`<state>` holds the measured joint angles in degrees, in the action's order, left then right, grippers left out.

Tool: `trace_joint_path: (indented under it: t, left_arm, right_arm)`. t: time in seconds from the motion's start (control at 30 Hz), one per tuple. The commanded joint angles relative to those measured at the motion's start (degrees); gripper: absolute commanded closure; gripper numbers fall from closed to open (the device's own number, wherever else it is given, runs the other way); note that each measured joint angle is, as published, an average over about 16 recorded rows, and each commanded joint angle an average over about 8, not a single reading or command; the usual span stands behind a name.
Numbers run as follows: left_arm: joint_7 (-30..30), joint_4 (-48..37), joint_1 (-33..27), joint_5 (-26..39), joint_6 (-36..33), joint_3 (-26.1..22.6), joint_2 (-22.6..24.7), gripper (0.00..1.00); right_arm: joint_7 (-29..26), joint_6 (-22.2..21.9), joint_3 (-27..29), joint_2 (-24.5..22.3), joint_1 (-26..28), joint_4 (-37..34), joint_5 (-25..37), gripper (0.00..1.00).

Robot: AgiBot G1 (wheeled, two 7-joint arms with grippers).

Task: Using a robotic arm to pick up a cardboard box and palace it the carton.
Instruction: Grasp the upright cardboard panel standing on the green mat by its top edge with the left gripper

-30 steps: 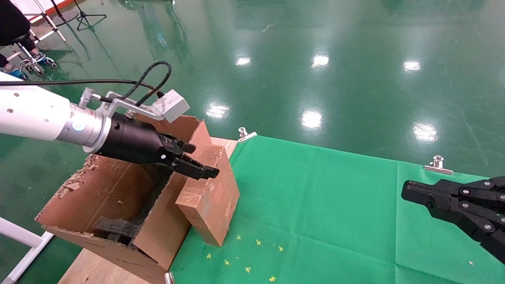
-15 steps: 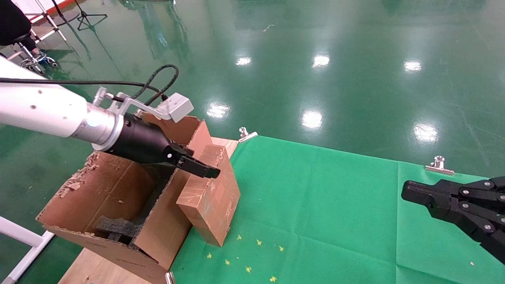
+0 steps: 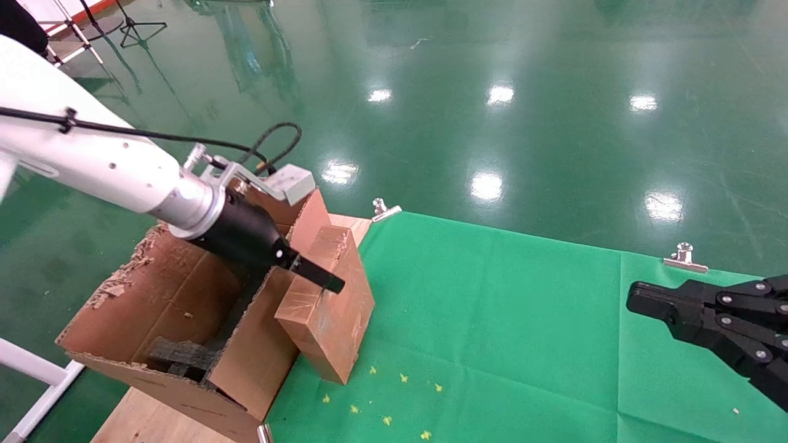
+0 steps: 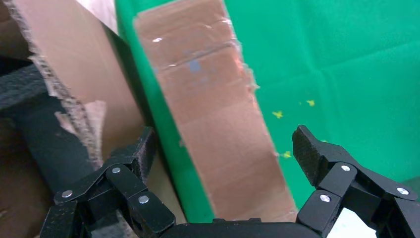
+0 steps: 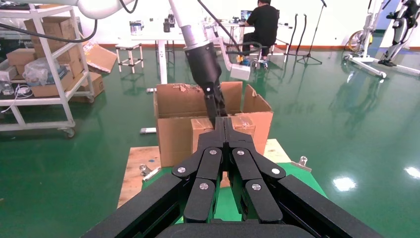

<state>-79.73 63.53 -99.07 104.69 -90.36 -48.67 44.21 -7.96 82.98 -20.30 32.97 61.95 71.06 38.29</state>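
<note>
Brown cardboard box [image 3: 329, 307], brown carton [image 3: 184, 320], green cloth [image 3: 505, 332] with yellow specks

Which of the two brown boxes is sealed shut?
The small cardboard box standing beside the carton; the carton is larger, open-topped, with torn edges.
</note>
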Motion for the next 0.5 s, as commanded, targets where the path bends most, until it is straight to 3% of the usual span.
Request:
trace_joint_path:
  t: [0.03,0.13,0.2,0.27,0.4,0.43,0.5]
  left_arm:
    - [-0.38,-0.71,-0.21,-0.38,0.06,-1.11,0.45,0.00]
    - [-0.67,-1.20,-0.51,-0.91,0.05,-2.18,0.81,0.00]
    - [-0.80,-1.44,-0.75,-1.14,0.00,-2.84,1.07,0.16]
    - [-0.88,-1.61,-0.96,-1.27,-0.06,-3.34,1.27,0.41]
    - [-0.84,-1.73,-1.21,-1.37,-0.06,-3.77,1.44,0.91]
    - [-0.84,-1.73,-1.21,-1.38,-0.07,-3.74,1.43,0.98]
    - [-0.86,-1.71,-1.18,-1.37,-0.08,-3.63,1.38,1.00]
  right_arm:
    - [0.00,0.00,0.00,0.00,0.00,0.00,0.00,0.84]
    - [0.00,0.00,0.00,0.00,0.00,0.00,0.00,0.47]
    - [0.00,-0.01,0.00,0.00,-0.01,0.00,-0.01,0.22]
    - [0.00,-0.01,0.00,0.00,-0.01,-0.01,-0.01,0.00]
    - [0.00,-0.02,0.00,-0.01,-0.02,-0.01,-0.02,0.00]
    - [0.00,-0.02,0.00,-0.01,-0.02,-0.01,-0.02,0.00]
    - [0.00,-0.02,0.00,-0.01,-0.02,-0.01,-0.02,0.00]
